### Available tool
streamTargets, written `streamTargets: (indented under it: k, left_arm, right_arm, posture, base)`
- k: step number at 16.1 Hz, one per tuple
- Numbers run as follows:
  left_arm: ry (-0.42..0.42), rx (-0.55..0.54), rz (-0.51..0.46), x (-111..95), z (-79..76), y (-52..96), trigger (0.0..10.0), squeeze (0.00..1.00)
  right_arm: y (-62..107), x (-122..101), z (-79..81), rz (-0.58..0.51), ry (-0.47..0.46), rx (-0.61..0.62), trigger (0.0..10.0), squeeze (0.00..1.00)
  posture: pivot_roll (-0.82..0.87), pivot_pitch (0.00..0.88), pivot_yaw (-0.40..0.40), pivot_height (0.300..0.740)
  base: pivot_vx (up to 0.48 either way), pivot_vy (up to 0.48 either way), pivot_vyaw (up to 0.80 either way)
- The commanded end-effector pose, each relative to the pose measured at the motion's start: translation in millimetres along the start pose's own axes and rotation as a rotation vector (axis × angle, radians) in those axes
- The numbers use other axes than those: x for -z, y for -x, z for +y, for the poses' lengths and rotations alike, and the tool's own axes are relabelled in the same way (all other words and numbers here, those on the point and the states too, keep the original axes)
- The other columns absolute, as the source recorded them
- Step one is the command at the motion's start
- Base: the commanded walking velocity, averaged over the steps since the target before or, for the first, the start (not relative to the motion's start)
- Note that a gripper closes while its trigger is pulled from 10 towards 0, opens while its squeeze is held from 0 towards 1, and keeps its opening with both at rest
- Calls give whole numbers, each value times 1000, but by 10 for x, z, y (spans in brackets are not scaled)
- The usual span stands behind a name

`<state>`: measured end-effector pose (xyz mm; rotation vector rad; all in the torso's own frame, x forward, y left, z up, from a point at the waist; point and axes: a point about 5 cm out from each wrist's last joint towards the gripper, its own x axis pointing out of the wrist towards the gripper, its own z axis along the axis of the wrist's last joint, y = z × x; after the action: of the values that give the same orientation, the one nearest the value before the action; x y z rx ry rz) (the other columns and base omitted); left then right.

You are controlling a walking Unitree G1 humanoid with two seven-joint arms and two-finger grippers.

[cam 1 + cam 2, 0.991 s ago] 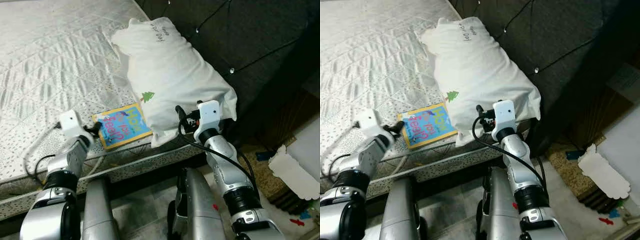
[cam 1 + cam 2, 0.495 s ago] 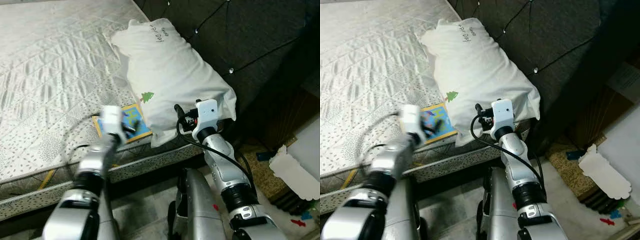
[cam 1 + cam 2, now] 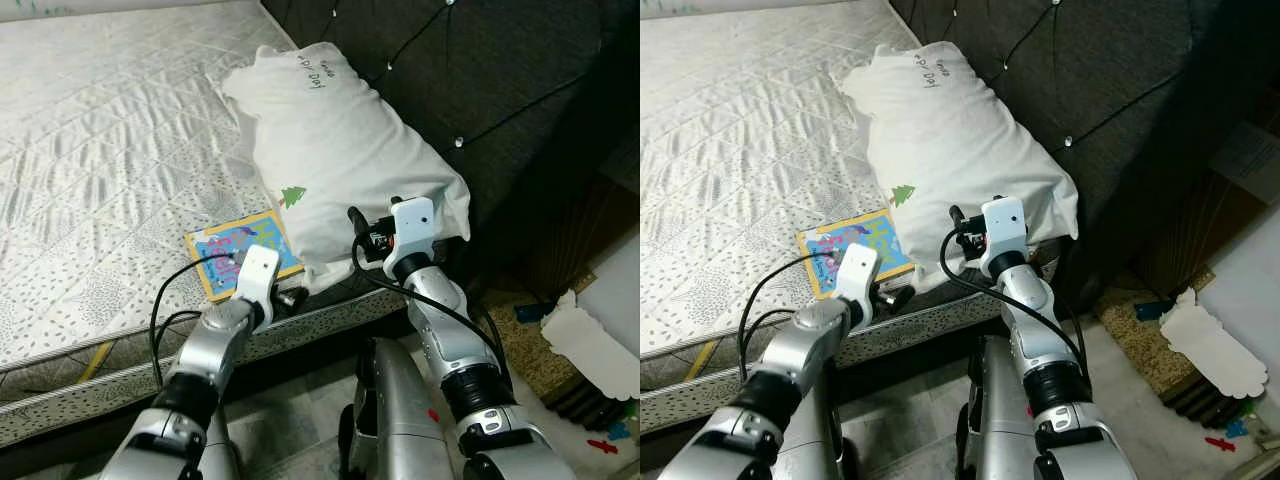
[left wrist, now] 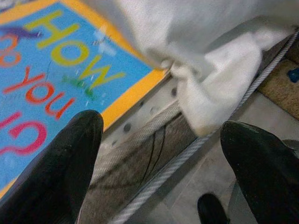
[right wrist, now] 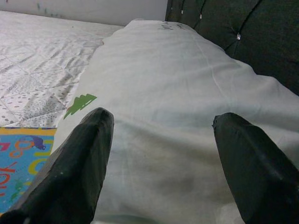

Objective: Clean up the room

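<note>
Book [image 3: 243, 252] lies flat at the mattress [image 3: 100, 150] edge, one corner tucked under the pillow [image 3: 340, 160]; left gripper [image 3: 290, 297] spread wide just off that corner, so closing risks bunching pillowcase or shoving the book deeper. Right gripper [image 3: 358, 235] spread against the pillow's near end; a push could bury the book.

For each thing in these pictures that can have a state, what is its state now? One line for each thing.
pillow: lying on the mattress against the headboard, its near corner overhanging the bed edge.
book: closed, flat on the mattress, one side tucked under the pillow.
left gripper: open, empty, at the bed edge beside the book.
right gripper: open, empty, facing the pillow's near end.
mattress: bare, no sheet.
</note>
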<state>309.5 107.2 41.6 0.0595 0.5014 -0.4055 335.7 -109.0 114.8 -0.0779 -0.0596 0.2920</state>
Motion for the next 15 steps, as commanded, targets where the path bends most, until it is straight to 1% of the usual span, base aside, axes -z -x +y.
streamTargets:
  k: [1,2,4,5,6,8,9,10,11,13,15]
  left_arm:
    - [31,-41,12,36,48,26,10000,808]
    - [60,-60,16,46,79,32,10000,741]
    - [139,-90,34,56,150,18,10000,16]
    - [180,-87,47,73,153,19,10000,0]
    - [199,-87,54,82,153,21,10000,0]
    - [292,-75,115,162,153,14,10000,0]
    - [304,-70,125,170,151,13,10000,0]
    - [259,-50,130,149,136,-2,10000,0]
    - [231,-43,138,148,115,-8,10000,0]
    - [227,-42,148,157,108,-10,10000,0]
    - [249,-51,148,159,122,-8,10000,0]
  right_arm:
    - [-28,-28,-5,-11,-1,4,10000,0]
    - [-33,-30,0,-12,0,3,10000,0]
    - [-41,-33,4,-14,0,0,10000,0]
    - [-45,-36,5,-16,1,1,10000,0]
    - [-48,-37,5,-17,1,2,10000,0]
    - [-46,-35,-1,-19,0,8,10000,0]
    - [-47,-35,-3,-20,0,9,10000,0]
    - [-50,-35,-4,-20,-1,11,10000,0]
    - [-50,-36,-6,-21,-1,12,10000,0]
    - [-53,-38,-6,-21,-1,13,10000,0]
    - [-53,-38,-9,-22,-1,14,10000,0]
  posture:
    - [41,37,-30,515]
    - [41,37,-30,515]
    - [48,33,-34,515]
    - [44,32,-30,515]
    - [44,32,-30,515]
    - [43,35,-26,515]
    - [41,35,-26,515]
    - [41,36,-25,515]
    - [41,36,-25,515]
    - [41,36,-25,515]
    - [41,37,-25,515]
  base:
    - [0,0,0]
    - [0,0,0]
    - [0,0,0]
    - [0,0,0]
    - [0,0,0]
    - [0,0,0]
    - [0,0,0]
    - [0,0,0]
    - [0,0,0]
    - [0,0,0]
    - [0,0,0]
